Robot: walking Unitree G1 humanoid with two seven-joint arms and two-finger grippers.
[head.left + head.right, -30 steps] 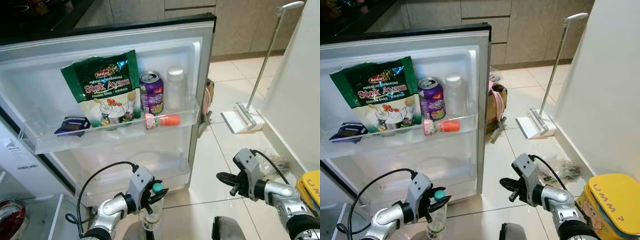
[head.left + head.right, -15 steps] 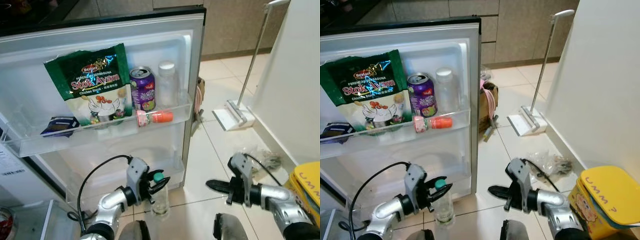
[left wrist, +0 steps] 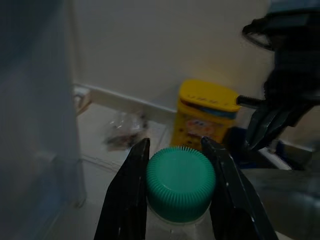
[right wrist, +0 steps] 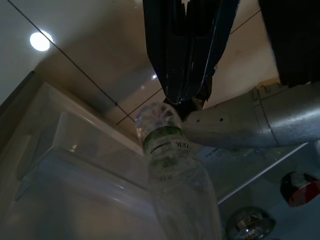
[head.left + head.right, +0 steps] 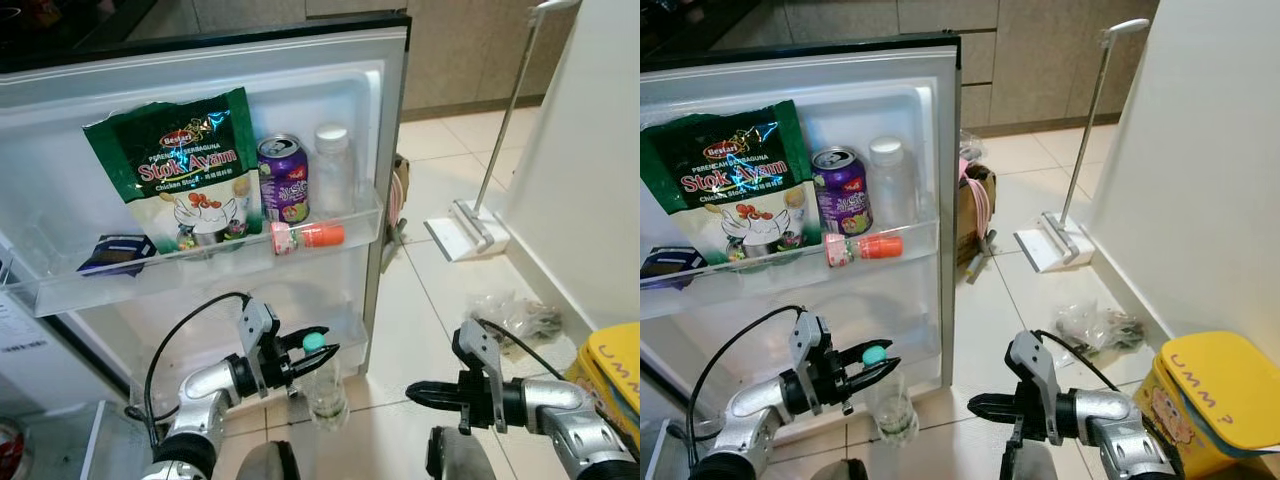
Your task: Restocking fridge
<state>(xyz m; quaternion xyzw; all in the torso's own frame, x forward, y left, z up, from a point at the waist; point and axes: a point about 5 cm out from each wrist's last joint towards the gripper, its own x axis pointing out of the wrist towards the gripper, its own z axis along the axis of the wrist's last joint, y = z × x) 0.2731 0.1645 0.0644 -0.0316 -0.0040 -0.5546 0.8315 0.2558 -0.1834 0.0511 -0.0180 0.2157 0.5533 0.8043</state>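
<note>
A clear plastic bottle (image 5: 325, 388) with a green cap (image 5: 313, 342) hangs low in front of the open fridge door (image 5: 200, 80). My left gripper (image 5: 312, 346) is shut on it at the cap. In the left wrist view the green cap (image 3: 180, 184) sits between both black fingers (image 3: 127, 195). My right gripper (image 5: 422, 392) is shut and points left at the bottle, a short way to its right. In the right wrist view its fingers (image 4: 185, 60) aim at the bottle (image 4: 172, 165). The lower door shelf (image 5: 345, 322) lies just behind the bottle.
The upper door shelf (image 5: 365, 215) holds a green Stok Ayam packet (image 5: 185, 165), a purple can (image 5: 283, 180), a white-capped bottle (image 5: 333, 168), a small lying bottle (image 5: 308, 236) and a dark packet (image 5: 115, 253). To the right are a mop (image 5: 480, 225), a plastic bag (image 5: 515, 315), a yellow container (image 5: 615, 365) and a white wall.
My left gripper has carried the bottle a little to the right and forward. My right gripper has moved back a little toward me. The camera shifted earlier.
</note>
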